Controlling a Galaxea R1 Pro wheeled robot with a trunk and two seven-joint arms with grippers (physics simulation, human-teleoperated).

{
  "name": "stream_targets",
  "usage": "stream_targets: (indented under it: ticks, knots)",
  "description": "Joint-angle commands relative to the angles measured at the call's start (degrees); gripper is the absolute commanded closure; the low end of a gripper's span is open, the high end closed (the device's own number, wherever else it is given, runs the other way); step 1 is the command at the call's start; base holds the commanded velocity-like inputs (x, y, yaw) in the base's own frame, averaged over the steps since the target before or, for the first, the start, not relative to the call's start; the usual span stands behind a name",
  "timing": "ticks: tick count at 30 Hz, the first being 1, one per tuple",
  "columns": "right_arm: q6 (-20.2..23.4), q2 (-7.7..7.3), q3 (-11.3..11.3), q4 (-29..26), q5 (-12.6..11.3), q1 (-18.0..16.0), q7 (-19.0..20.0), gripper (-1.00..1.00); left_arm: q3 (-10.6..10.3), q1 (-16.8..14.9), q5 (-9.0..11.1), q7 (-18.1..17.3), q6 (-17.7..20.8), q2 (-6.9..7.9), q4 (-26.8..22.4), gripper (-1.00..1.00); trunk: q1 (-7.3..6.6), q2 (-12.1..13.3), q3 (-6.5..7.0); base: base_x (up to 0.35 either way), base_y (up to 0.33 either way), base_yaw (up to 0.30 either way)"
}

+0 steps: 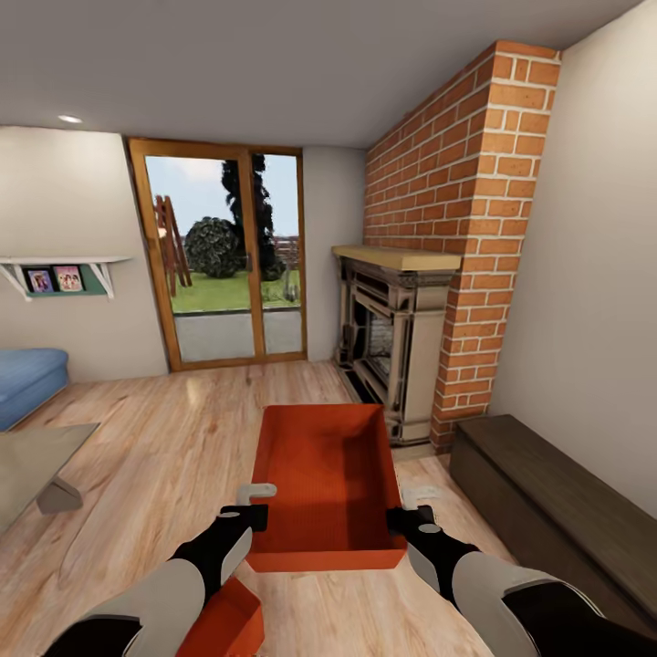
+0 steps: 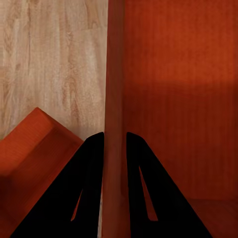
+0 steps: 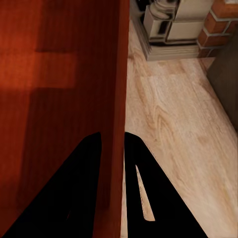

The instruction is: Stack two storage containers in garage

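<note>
I am in the living room, above its wood-plank flooring (image 1: pixel 155 456). One orange-red storage container (image 1: pixel 328 484) is held level in front of me, lifted off the planks. My left gripper (image 1: pixel 251 506) is shut on its left wall (image 2: pixel 115 99), one finger on each side. My right gripper (image 1: pixel 411 511) is shut the same way on the right wall (image 3: pixel 116 74). The second container (image 1: pixel 228 625) lies on the planks under my left forearm, and the left wrist view shows it (image 2: pixel 34 158) beside the held one.
A brick fireplace (image 1: pixel 392 347) stands ahead on the right, with a dark wooden bench (image 1: pixel 557 511) along the right wall. The glass coffee table (image 1: pixel 36 465) and blue sofa (image 1: pixel 27 379) are at the left. Wood-framed glass doors (image 1: pixel 224 255) are straight ahead.
</note>
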Motion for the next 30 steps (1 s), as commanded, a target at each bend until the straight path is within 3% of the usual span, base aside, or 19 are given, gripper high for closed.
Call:
stream_targets:
  ticks: [1, 30]
  knots:
    - [-0.18, 0.26, -1.33, 0.29, -0.46, -0.06, -0.23, 1.0, 0.46, -0.03, -0.38, 0.53, 0.32, -0.08, -0.33, 1.0, 0.0, -0.06, -0.05, -0.099, 0.0, 0.265]
    - [-0.18, 0.26, -1.32, 0.29, -0.46, -0.06, -0.23, 1.0, 0.46, -0.03, -0.2, 0.49, 0.32, -0.08, 0.07, 1.0, 0.0, -0.06, 0.78, -0.31, 0.0, 0.265]
